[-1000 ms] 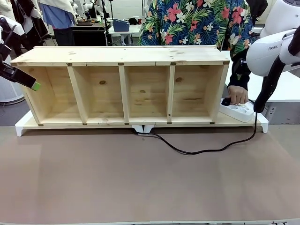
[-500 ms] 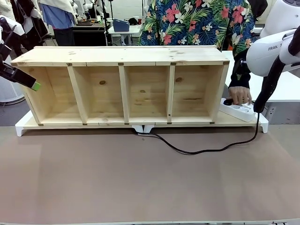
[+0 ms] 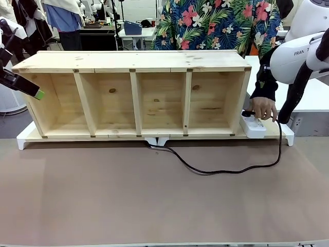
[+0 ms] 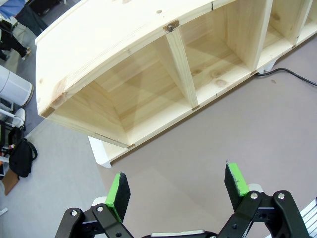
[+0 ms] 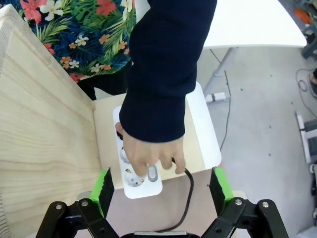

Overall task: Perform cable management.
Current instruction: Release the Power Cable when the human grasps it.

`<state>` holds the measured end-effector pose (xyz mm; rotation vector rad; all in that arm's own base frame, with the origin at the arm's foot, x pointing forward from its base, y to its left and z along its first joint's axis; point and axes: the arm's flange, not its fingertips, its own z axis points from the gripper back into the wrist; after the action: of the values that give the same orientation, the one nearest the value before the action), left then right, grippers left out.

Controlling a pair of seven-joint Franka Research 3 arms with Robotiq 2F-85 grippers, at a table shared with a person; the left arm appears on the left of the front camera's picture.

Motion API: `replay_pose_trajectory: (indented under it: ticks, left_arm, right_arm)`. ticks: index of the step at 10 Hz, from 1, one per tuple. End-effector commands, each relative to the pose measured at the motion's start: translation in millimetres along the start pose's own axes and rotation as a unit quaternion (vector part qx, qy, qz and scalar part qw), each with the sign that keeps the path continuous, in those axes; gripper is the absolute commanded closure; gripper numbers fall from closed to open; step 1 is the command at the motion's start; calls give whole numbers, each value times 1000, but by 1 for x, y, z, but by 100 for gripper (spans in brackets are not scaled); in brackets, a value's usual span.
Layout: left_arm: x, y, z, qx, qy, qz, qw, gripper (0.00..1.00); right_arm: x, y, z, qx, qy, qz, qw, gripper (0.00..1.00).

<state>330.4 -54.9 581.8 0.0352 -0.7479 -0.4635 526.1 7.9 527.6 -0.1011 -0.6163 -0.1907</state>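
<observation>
Two white robot arms were seen at the brown-covered counter (image 3: 164,200), on which a long pale pine shelf unit (image 3: 136,60) with four open compartments stood on a white base. The left gripper (image 4: 177,189) hung above the counter near the shelf's end compartment, its green-padded fingers (image 4: 118,189) held well apart with nothing between them. The right gripper (image 5: 162,186) was poised above the white multi-socket power strip (image 5: 141,183), its fingers likewise spread wide and empty.

The cable, a long thin black power cord (image 3: 216,169), was seen emerging from under the middle of the shelf's base, sagging in a loop across the counter and rising at the right to the power strip, which lay on the base just beside the shelf's right end. The person's hand (image 5: 148,153), in a dark sleeve, rested on the strip where the cord met it; the plug itself showed at the left of the hand, by the thumb.

The step in hand was judged to be the handling of the plug end at the strip. It would be done well if the right gripper were held clear until the hand had withdrawn, and the cord then taken close behind the plug, so that the slack loop was not dragged under the shelf.

The letters "FRAN" could be read on the right arm (image 3: 300,51); no other writing was legible.
</observation>
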Motion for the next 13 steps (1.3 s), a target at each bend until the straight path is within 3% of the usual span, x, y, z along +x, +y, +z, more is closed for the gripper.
replay_pose_trajectory:
  ticks: [1,13]
  left_arm:
    - [0,0,0,1,-3,1,1000,0]
    - [0,0,0,1,-3,1,1000,0]
  right_arm:
    - [0,1,0,0,1,0,1000,0]
    - [0,1,0,0,1,0,1000,0]
